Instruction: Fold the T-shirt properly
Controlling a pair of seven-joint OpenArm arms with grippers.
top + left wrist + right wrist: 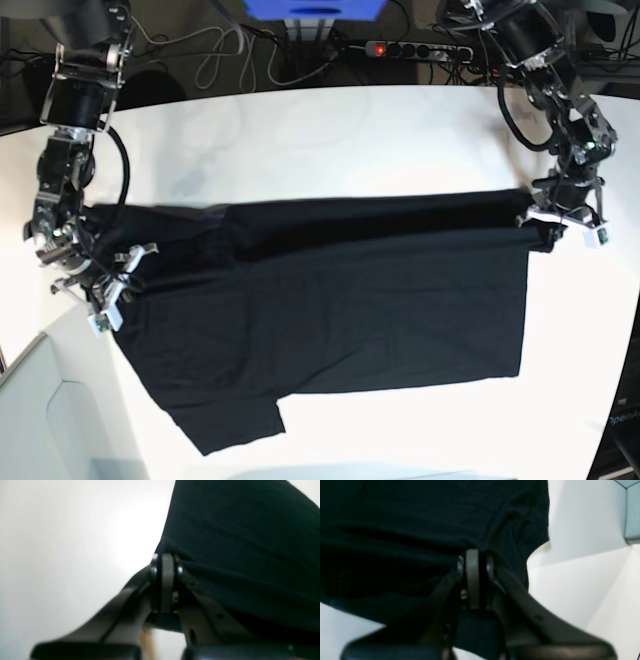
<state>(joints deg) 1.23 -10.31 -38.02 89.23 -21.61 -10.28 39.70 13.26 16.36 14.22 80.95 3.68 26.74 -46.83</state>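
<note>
- Base view: T-shirt (340,310) lies on the table (330,140), long axis side to side.
- Left gripper (562,222) is pinched on its edge.
- Right gripper (105,285) is likewise clamped on cloth.

A white table (330,130) with a power strip (420,48) and cables (225,60) behind it.

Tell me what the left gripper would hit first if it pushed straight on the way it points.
The left gripper is already shut on the T-shirt, so it would push into that black cloth first. Beyond the cloth lies the white table, though depth is unclear.
</note>
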